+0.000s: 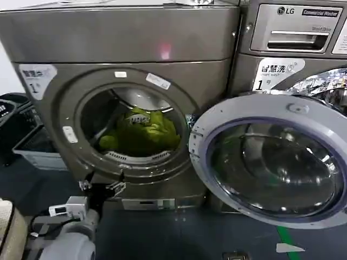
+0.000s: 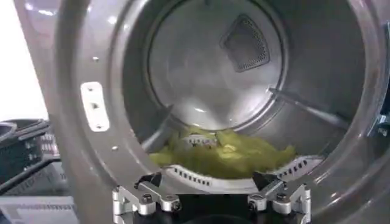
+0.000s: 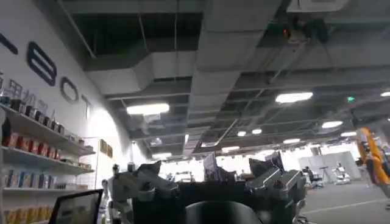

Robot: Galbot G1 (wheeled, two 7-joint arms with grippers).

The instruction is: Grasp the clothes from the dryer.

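The dryer [image 1: 135, 38] stands with its round door [image 1: 271, 157] swung open to the right. The clothes [image 1: 143, 130], a yellow-green bundle with a small white patch, lie at the bottom of the drum. My left gripper [image 1: 102, 187] hovers open just below and in front of the drum opening, with nothing between its fingers. In the left wrist view that gripper [image 2: 207, 181] faces the drum lip and the clothes [image 2: 225, 155] lie a short way beyond it. My right gripper [image 3: 207, 173] is open and empty, pointing up at a ceiling, away from the dryer.
An LG-marked machine [image 1: 293, 32] with a drawer panel stands to the right, behind the open door. Dark and grey baskets [image 1: 32, 146] sit on the floor left of the dryer. A green tape strip [image 1: 287, 238] marks the floor under the door.
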